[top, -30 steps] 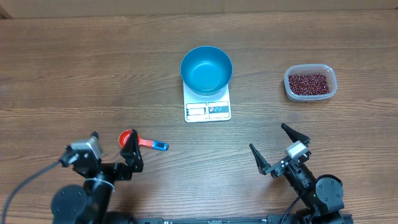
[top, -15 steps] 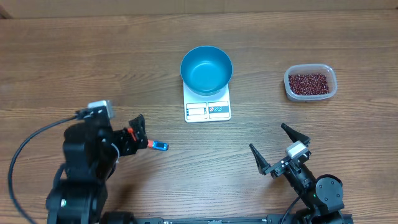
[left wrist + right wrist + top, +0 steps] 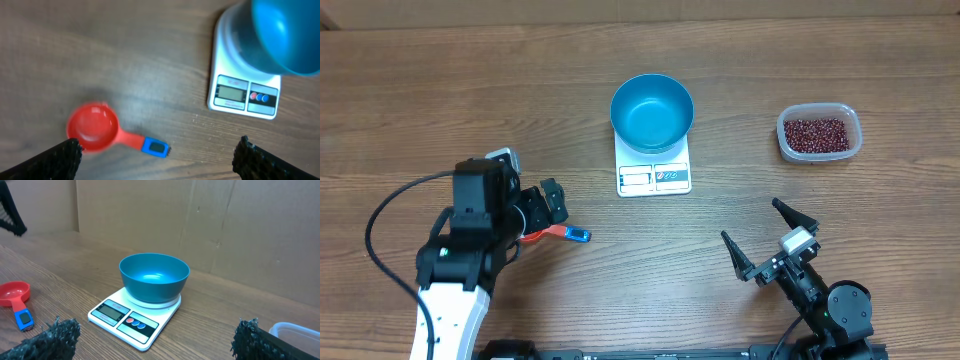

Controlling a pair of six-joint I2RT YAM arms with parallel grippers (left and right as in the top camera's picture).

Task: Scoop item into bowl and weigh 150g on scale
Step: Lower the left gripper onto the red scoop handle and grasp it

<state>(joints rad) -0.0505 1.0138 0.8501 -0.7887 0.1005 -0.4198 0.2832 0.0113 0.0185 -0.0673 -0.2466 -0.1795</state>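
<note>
On the left of the table (image 3: pixel 420 90), the left gripper (image 3: pixel 540 210) hangs over the scoop (image 3: pixel 565 233) with its jaws wide open and nothing in them. From above, it hides most of the red cup, and only the handle with its blue end shows. The left wrist view shows the whole scoop lying flat between the two fingertips (image 3: pixel 65 155). In the middle, the bowl (image 3: pixel 652 110) sits on the scale (image 3: pixel 654 177). The left wrist view cuts the bowl off at the edge and blurs it. The scale's screen is too small to read. The right gripper (image 3: pixel 750 222) is near the front edge, jaws wide open and holding nothing. On the far right, the beans (image 3: pixel 817 133) lie in the tub (image 3: pixel 782 130), well apart from the bowl. The right wrist view shows only a corner of the tub and no beans.
</note>
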